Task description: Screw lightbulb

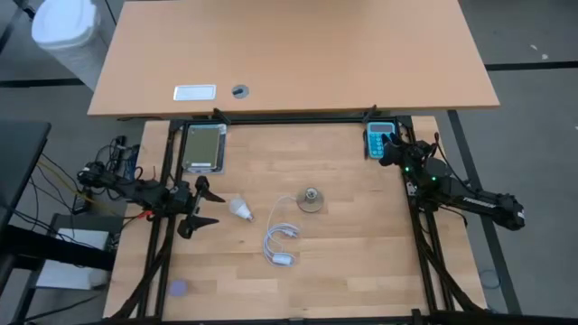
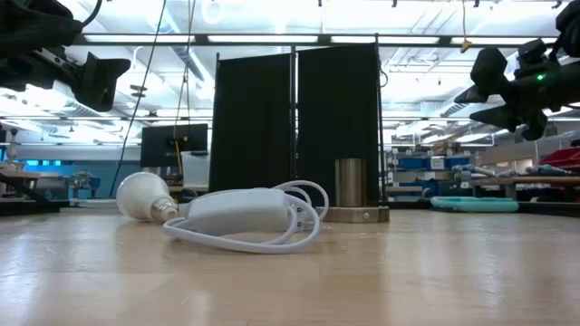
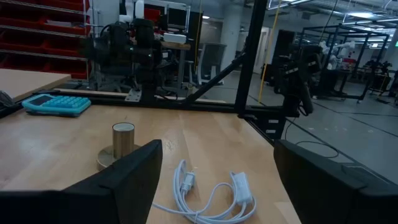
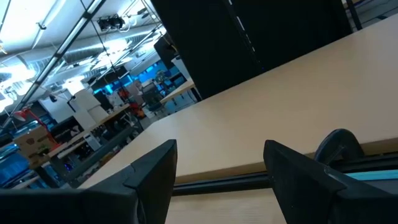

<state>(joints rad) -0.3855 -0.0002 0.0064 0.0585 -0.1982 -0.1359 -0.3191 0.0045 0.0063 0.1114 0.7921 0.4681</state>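
Lightbulb (image 1: 239, 209) on its side on the wooden table (image 1: 361, 271), left of centre, white globe toward the left arm, narrow screw base toward the middle. Free, touched by nothing. Beside it toward the centre, a coiled white cable (image 1: 280, 242) with an inline switch; from table height, cable in front, bulb just behind and to one side.

Grey metallic socket (image 1: 311, 199) upright near mid-table, short cylinder on a round disc, open end up: probably stood that way so that the bulb's thread can go in from above.

Left gripper (image 1: 203, 207) just beside the bulb, raised above the tabletop, fingers spread wide and empty, aimed across the table toward bulb and socket. Looks like a stance readied for a grasp on the globe, not yet begun.

Right gripper (image 1: 390, 147) parked at the far right edge next to a blue calculator (image 1: 378, 138), well apart from the socket, fingers partly apart, nothing between them. Seemingly waiting.

Screwing not yet started: bulb and socket apart.
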